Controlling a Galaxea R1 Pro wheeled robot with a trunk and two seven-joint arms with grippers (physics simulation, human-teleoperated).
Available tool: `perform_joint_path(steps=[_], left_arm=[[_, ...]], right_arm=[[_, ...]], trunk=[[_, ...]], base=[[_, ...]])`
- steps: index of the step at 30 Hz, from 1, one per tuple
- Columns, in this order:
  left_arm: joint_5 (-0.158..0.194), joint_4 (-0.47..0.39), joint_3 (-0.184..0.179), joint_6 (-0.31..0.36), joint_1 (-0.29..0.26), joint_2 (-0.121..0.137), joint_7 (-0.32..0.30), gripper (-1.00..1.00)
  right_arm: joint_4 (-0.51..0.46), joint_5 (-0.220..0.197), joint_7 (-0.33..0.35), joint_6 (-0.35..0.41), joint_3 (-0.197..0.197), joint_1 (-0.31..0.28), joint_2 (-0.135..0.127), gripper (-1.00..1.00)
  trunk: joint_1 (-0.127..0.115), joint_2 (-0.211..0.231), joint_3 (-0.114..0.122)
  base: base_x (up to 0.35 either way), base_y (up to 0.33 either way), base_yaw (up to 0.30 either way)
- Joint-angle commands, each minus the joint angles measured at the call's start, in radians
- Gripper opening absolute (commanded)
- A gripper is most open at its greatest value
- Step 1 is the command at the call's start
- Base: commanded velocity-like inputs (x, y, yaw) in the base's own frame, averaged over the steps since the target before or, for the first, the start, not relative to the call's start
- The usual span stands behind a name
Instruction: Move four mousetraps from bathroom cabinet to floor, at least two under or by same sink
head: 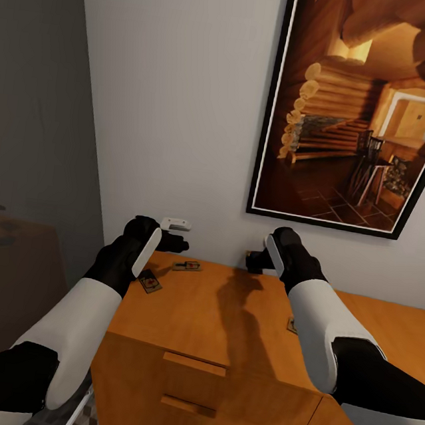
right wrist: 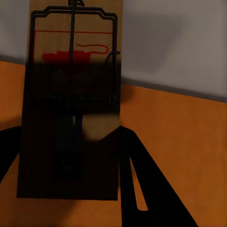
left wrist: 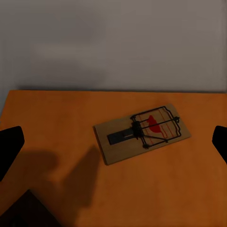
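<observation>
On the cabinet (head: pixel 226 315), mousetraps (head: pixel 187 265), right hand (right wrist: pixel 71 142) gripping one.

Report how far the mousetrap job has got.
Done: nothing on the floor yet. In hand: the right gripper is shut on one small brown wooden mousetrap, lifted above the orange-brown wooden cabinet. The left gripper hangs open over a second trap. Two more lie on the cabinet top. Left: carry all four to the floor.

No readable text; the mousetrap (left wrist: pixel 142 132) bears only a red mark.
</observation>
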Motion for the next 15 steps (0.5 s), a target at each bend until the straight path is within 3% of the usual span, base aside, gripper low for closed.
perform_joint_path(steps=[1,15], left_arm=[[0.010,-0.001,-0.001,0.004,-0.001,0.000,0.008,1.00],[0.010,-0.001,-0.001,0.004,-0.001,0.000,0.008,1.00]], right_arm=[[-0.026,0.009,-0.002,0.004,0.000,-0.001,0.001,-1.00],[-0.026,0.008,0.000,0.004,0.000,-0.001,0.001,-1.00]], trunk=[[0.000,0.000,-0.001],[0.000,0.000,-0.001]], base=[[0.000,0.000,0.000],[0.000,0.000,0.000]])
